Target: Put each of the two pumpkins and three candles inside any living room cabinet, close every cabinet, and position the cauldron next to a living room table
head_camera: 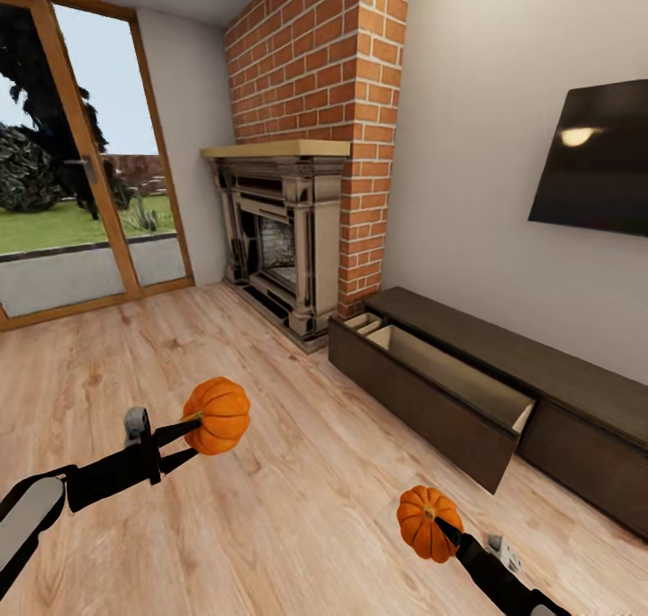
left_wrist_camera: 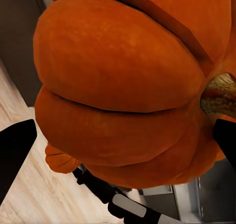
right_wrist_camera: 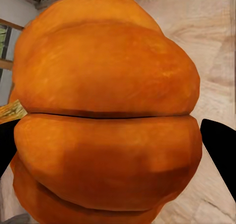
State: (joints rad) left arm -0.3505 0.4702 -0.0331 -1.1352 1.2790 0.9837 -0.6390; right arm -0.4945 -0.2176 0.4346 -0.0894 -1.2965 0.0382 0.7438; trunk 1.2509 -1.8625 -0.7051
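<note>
I hold two ribbed orange pumpkins above the wooden floor. My left gripper (head_camera: 196, 438) is shut on the bigger pumpkin (head_camera: 219, 415), seen close up (left_wrist_camera: 123, 86) between its black fingers (left_wrist_camera: 14, 155). My right gripper (head_camera: 443, 526) is shut on the smaller pumpkin (head_camera: 429, 521), which shows large (right_wrist_camera: 105, 116) in the right wrist view. The long dark-brown cabinet (head_camera: 549, 368) runs along the right wall. Its wide drawer (head_camera: 423, 409) is pulled out, pale inside, ahead of the right pumpkin. The candles, cauldron and table are out of view.
A stone-coloured fireplace (head_camera: 283, 238) stands under a brick chimney (head_camera: 324, 58) straight ahead. Glass patio doors (head_camera: 81, 166) are at the left. A dark TV (head_camera: 598, 161) hangs above the cabinet. Bare wood floor (head_camera: 180, 346) lies between me and the fireplace.
</note>
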